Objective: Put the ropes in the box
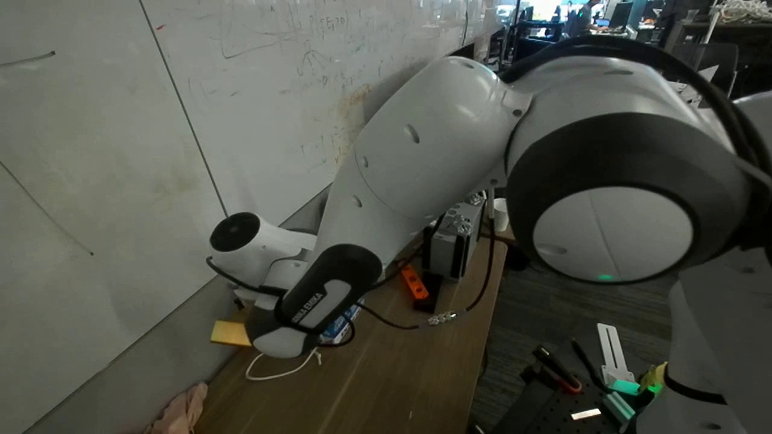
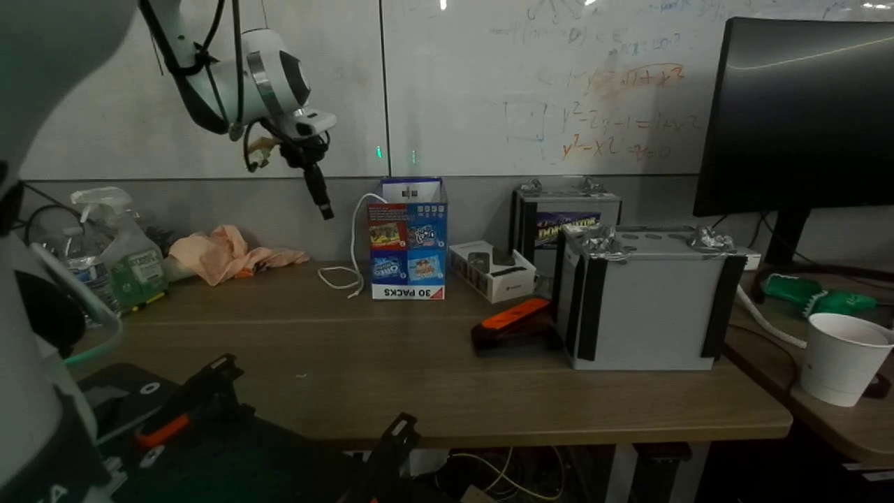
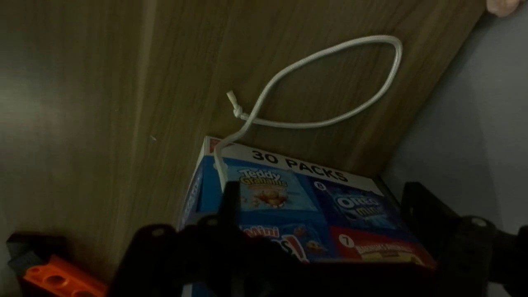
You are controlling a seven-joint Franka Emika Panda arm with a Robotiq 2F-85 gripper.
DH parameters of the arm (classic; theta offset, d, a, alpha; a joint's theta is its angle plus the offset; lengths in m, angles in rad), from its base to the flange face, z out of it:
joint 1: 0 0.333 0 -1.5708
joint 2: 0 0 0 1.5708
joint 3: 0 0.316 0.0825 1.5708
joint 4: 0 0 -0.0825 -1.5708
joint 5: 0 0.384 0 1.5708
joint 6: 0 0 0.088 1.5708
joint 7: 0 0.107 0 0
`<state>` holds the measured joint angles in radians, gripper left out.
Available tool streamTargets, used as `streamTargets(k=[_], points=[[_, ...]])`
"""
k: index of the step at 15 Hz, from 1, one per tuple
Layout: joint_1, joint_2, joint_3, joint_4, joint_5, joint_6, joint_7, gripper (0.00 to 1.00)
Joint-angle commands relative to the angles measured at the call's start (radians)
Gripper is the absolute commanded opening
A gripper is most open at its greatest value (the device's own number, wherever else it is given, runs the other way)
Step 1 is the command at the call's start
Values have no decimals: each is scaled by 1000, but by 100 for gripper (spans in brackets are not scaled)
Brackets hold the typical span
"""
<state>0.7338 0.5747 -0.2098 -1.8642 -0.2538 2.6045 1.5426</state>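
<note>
The blue box [image 2: 408,241] stands print upside down with a flap [image 2: 399,192] raised, presumably so that its open end faces up to receive the rope [image 3: 305,125]. The rope's knotted loop lies on the table [image 2: 391,384] just beside the box, while a strand climbs to the box's upper edge and passes out of sight; more rope inside probably holds that strand up. The gripper [image 3: 321,192] is spread, its fingers [image 3: 229,200] pinching nothing. The arm [image 1: 416,157] is bent down at the loop's side of the box, the gripper pointing steeply downward, apart from the strand, presumably to gather the loop next.
</note>
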Motion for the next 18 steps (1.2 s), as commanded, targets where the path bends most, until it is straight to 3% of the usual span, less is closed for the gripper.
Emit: streamTargets(k=[1, 9, 13, 18], points=[[-42, 1, 75, 46, 5, -96, -4, 100], [-259, 143, 264, 173, 185, -112, -115, 100], [-285, 239, 279, 247, 223, -115, -119, 100], [-260, 334, 265, 318, 229, -114, -96, 100]])
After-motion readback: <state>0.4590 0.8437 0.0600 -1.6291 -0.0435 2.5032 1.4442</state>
